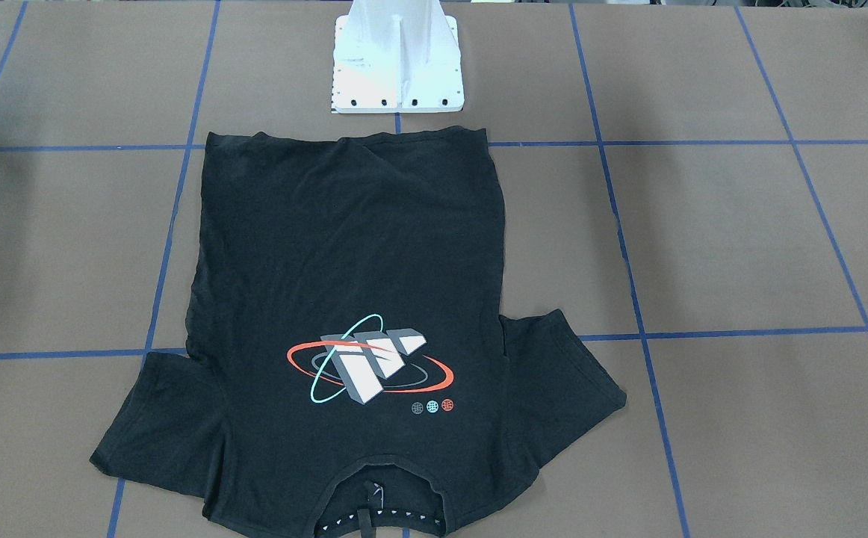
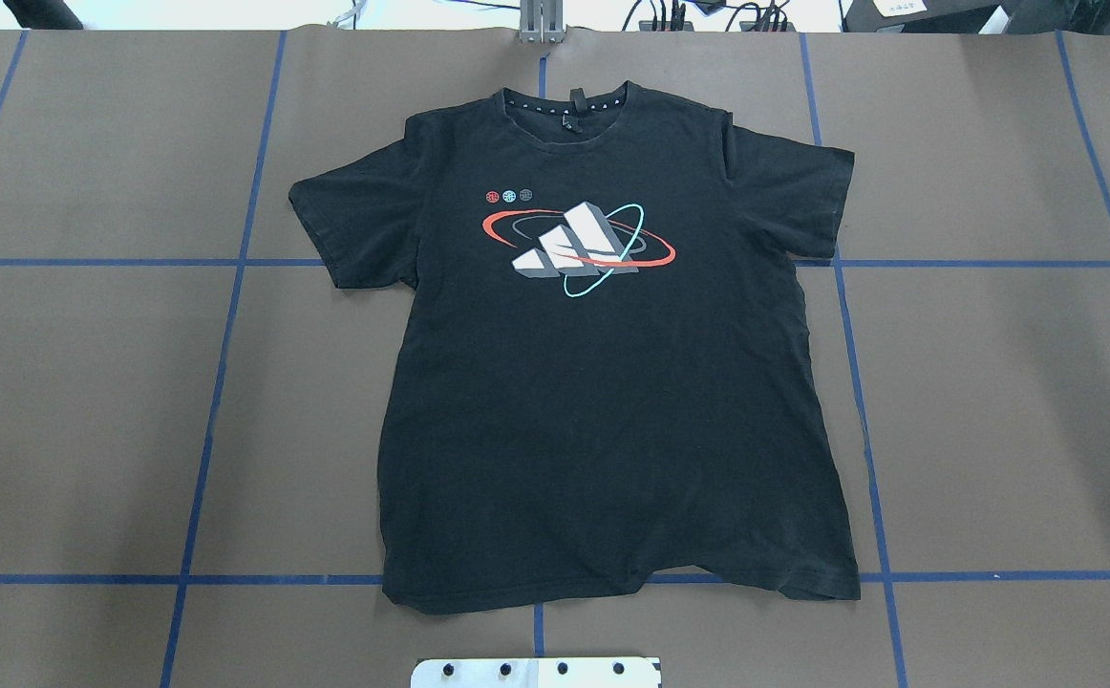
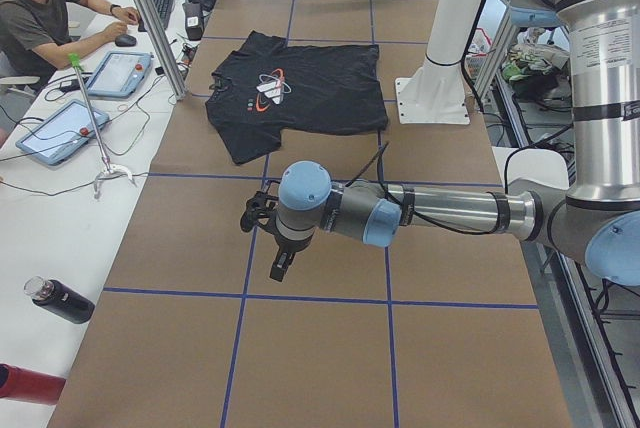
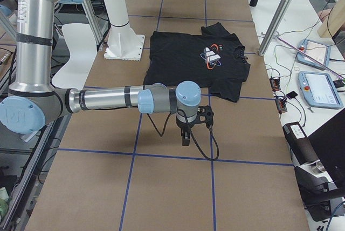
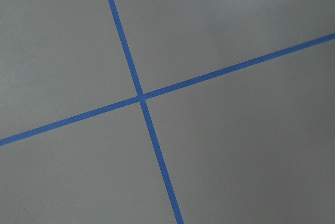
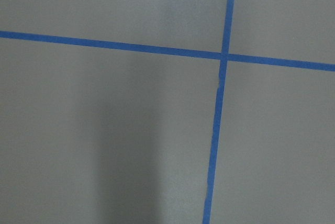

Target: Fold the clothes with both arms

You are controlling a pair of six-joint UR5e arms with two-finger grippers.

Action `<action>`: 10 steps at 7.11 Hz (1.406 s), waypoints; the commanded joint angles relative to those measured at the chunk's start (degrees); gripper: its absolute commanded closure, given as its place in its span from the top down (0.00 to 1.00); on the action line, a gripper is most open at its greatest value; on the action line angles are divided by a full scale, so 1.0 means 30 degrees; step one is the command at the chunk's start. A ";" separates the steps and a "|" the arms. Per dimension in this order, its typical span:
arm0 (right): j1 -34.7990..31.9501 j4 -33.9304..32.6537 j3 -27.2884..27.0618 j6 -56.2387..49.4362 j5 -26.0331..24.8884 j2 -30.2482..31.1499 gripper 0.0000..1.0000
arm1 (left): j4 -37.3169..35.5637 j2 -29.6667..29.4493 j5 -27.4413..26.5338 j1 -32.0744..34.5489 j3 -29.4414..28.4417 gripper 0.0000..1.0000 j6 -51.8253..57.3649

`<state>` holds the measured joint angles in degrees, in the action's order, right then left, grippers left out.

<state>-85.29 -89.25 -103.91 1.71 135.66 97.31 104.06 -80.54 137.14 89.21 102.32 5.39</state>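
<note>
Left gripper (image 3: 278, 270) and right gripper (image 4: 185, 140) hang over brown table (image 3: 330, 348), finger state impossible to tell. Black T-shirt (image 2: 612, 401) lies flat mid-frame overhead, print (image 2: 579, 247) up, sleeves (image 2: 354, 225) spread, collar (image 2: 569, 100) toward top edge.

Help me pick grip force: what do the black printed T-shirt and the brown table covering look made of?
Black short-sleeved T-shirt: apparently soft matte knit fabric, perhaps cotton; it lies limp with ripples along the hem. Brown table covering: looks like matte paper or thin board, flat, with blue tape lines; exact material unclear.
</note>
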 commanded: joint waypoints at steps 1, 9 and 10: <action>0.1263 0.1359 0.0299 0.0047 0.0013 -0.0062 1.00 | 0.0000 0.0012 0.0224 0.0000 -0.0268 1.00 0.0047; 0.6888 0.9044 1.2592 1.2171 -0.3638 -1.1836 0.99 | 0.1201 0.0100 0.0226 0.0000 -0.0268 1.00 -0.0129; 0.7708 1.0720 1.2983 1.2176 -0.5360 -1.1927 0.96 | 0.1201 0.0100 0.0226 0.0000 -0.0297 1.00 -0.0128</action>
<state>-65.18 -64.42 -68.42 36.37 125.03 63.00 107.59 -80.25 137.81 89.21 101.55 4.99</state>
